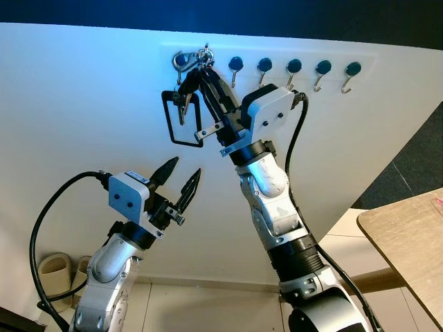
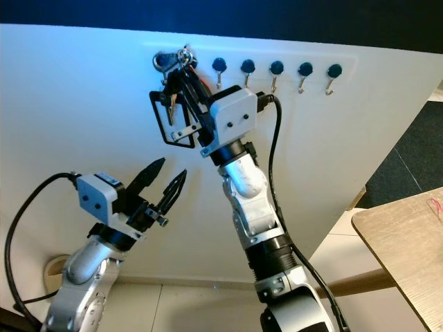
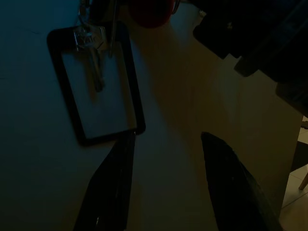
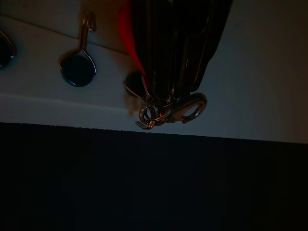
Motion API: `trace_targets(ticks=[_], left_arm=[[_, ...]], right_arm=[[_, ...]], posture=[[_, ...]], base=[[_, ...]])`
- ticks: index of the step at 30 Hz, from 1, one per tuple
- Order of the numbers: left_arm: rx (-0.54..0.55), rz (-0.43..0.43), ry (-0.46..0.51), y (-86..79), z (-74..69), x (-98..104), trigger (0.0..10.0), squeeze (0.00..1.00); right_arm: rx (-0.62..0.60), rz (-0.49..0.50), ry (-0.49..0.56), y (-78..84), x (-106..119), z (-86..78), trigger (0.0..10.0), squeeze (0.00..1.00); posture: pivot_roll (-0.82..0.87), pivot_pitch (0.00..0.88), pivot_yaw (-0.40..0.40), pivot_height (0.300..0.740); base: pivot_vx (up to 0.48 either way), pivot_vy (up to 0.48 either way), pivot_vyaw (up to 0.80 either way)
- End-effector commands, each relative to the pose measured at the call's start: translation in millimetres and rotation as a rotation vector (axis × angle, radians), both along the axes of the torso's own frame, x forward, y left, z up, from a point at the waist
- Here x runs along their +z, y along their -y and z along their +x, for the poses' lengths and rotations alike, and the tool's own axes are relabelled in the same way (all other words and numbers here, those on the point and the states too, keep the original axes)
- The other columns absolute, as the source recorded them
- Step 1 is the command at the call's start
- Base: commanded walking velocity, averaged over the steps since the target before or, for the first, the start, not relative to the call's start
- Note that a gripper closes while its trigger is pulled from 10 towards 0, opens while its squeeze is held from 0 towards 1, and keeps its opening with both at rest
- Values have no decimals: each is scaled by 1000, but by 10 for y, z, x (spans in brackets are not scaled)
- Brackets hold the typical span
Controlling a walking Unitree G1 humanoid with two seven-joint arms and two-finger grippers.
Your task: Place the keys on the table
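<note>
The right gripper point(image 1: 202, 75) is raised to the top of the white wall, and its jaws are closed narrowly around the keys point(image 1: 185, 97) just below the silver clasp point(image 4: 185, 109) and rings. In the right wrist view the clasp is seen sticking out past the black fingers, close to a dark knob of the hook rail. Whether the clasp is hooked on or already lifted free cannot be told. A black rectangular tag frame point(image 1: 178, 117) and a small key are seen hanging beneath the grip, against the wall.

The left gripper point(image 1: 178, 180) is held lower, below the bunch, with its jaws spread wide and nothing between them. Its fingers are pointed up toward the tag frame, as the dim left wrist view also shows.

Along the rail, 5 further hooks point(image 1: 294, 69) with dark knobs are seen to the right, all bare.

The bench point(image 1: 408, 242), a light wooden top, is seen at the lower right, well apart from the wall.

The task is judged to be at an early stage: the keys are gripped, but they are not yet carried away from the wall. The move across to the bench and the release are left to be done.
</note>
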State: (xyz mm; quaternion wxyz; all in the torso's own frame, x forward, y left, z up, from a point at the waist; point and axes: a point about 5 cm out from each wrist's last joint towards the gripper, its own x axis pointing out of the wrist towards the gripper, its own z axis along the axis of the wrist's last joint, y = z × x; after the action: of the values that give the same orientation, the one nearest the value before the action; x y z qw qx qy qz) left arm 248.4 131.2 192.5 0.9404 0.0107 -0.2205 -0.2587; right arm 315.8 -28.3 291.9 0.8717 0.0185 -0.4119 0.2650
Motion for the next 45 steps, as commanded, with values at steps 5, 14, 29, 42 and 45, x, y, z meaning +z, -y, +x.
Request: trace_targets(ticks=[5, 14, 29, 42, 45], left_arm=[[-27, 37, 4, 48, -37, 10, 10000, 0], [-48, 59, -7, 77, -46, -14, 10000, 0], [-63, 74, -11, 102, -14, -3, 10000, 0], [-76, 80, -15, 120, -15, 11, 10000, 0], [-77, 80, -14, 122, -14, 15, 10000, 0]], right_arm=[[70, 10, -11, -112, -1, -88, 4196, 0], [41, -16, -213, -40, -364, 0, 10000, 0], [81, -20, -191, -38, -189, 8, 10000, 0], [311, 50, -217, -199, 88, -122, 10000, 0], [346, 47, -205, -227, 108, -170, 10000, 0]], posture=[[47, 118, -31, 740], [43, 123, -28, 740], [38, 135, -14, 740], [45, 144, -8, 740], [45, 144, -8, 740]], base=[[0, 0, 0], [0, 0, 0], [0, 0, 0], [0, 0, 0], [0, 0, 0]])
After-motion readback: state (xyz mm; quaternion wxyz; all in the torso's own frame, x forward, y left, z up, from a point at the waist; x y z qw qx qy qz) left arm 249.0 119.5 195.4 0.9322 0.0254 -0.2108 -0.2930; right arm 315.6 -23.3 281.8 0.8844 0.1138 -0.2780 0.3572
